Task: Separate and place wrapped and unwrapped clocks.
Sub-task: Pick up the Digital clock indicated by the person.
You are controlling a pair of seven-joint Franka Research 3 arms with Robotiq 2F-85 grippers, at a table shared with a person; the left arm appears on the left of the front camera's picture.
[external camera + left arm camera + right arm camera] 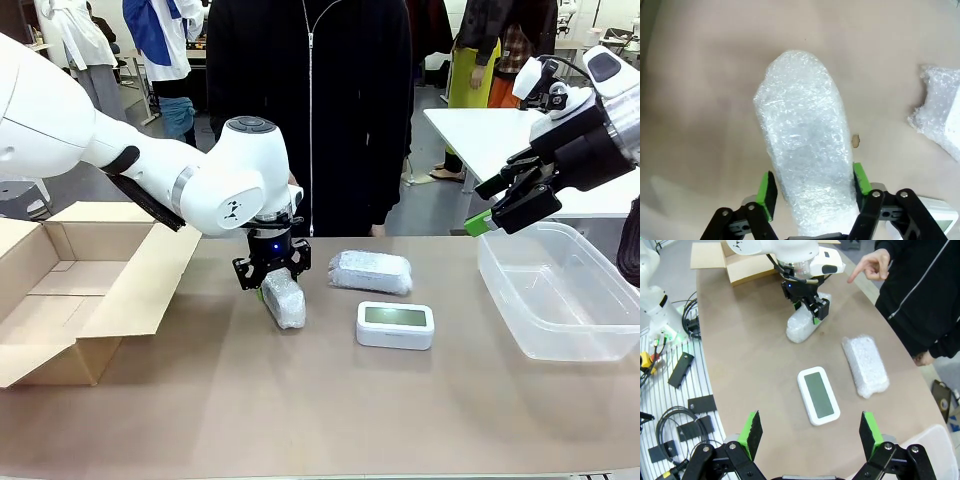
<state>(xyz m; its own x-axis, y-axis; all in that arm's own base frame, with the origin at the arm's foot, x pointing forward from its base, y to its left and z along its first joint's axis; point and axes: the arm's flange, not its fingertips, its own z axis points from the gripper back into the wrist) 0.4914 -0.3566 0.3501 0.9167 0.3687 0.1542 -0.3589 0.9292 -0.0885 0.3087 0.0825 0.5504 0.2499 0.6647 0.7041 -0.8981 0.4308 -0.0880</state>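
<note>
- Directions below read the table point(300, 410) as a clock face from the robot's side, with 12 o'clock at the person point(310, 110) standing across it.
- The left gripper point(272, 275) is just left of the middle. Its green pads are closing on the two long sides of a wrapped clock point(285, 300) near its upper end.
- That bundle lies on the table, with its free end pointing toward 5 o'clock.
- In the left wrist view the bubble wrap bulges between the fingers point(767, 192) and hides whatever is inside.
- A second wrapped clock point(371, 271) lies flat toward 1 o'clock from the first one, near it but apart, and nothing is touching it.
- The bare white clock point(395, 325) lies screen up at about 3 o'clock from the first bundle and just to the 6 o'clock side of the second bundle.
- The right gripper point(495, 215) hangs in the air at about 2 o'clock, with its jaws spread wide and nothing between them.
- A clear plastic tub point(600, 340) sits at 3 o'clock, just beyond the right gripper.
- An open cardboard box point(60, 290) sits at 9 o'clock. One flap is folded out toward the first bundle, and the left arm reaches over it.
- In the right wrist view the person's hand point(872, 265) is raised near the far edge with a finger pointing.
- Beside the table, cables point(670, 420) and small black parts lie on a slatted surface.
</note>
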